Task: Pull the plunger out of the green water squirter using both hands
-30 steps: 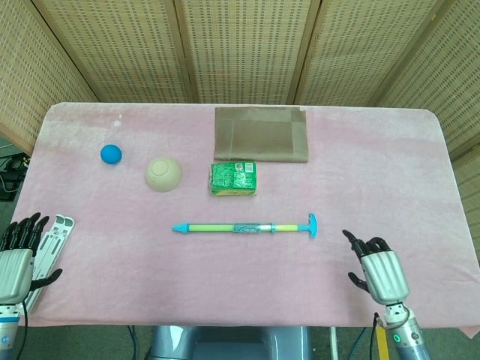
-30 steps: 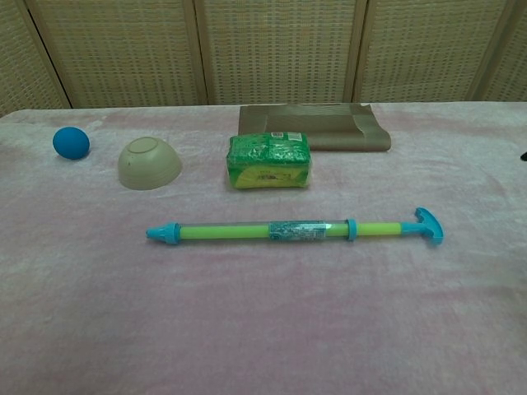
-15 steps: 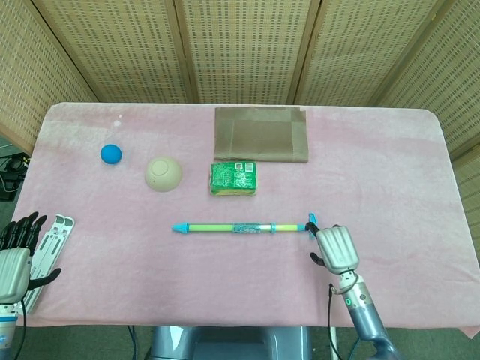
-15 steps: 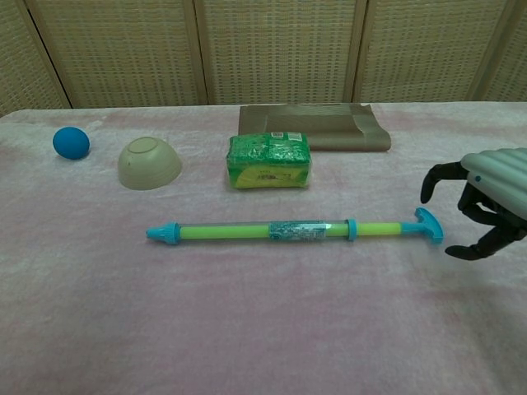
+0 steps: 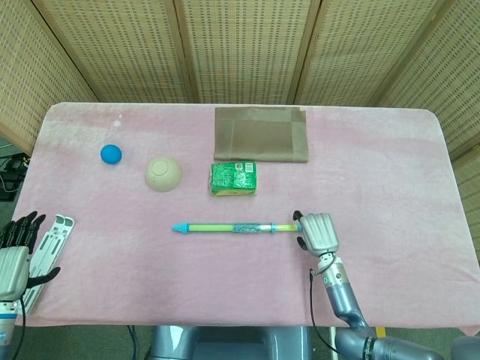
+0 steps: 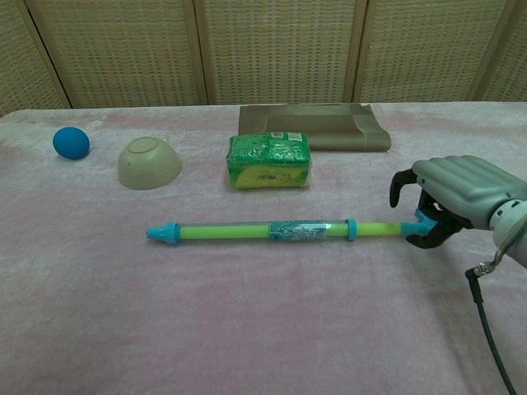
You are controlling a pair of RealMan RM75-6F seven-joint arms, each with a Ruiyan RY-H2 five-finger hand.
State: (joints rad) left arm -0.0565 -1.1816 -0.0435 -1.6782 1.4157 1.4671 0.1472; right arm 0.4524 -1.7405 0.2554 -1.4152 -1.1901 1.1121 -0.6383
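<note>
The green water squirter point(image 5: 232, 226) lies flat across the middle of the pink table, its blue nozzle point(image 6: 163, 234) pointing left and its blue plunger handle point(image 6: 416, 227) at the right end. My right hand point(image 6: 453, 193) arches over that handle, fingers on the far side and thumb on the near side, not visibly clamped. In the head view the right hand point(image 5: 318, 232) hides the handle. My left hand point(image 5: 15, 259) stays at the table's near left edge, fingers apart, holding nothing, far from the squirter.
A blue ball point(image 5: 111, 154), an upturned beige bowl point(image 5: 163, 173) and a green packet point(image 5: 233, 178) stand behind the squirter. A folded brown cloth point(image 5: 261, 133) lies at the back. A white slatted object point(image 5: 49, 244) sits beside the left hand.
My right hand has travelled left from the table's near right edge to the plunger handle and now straddles it. The squirter and left hand have not moved.
</note>
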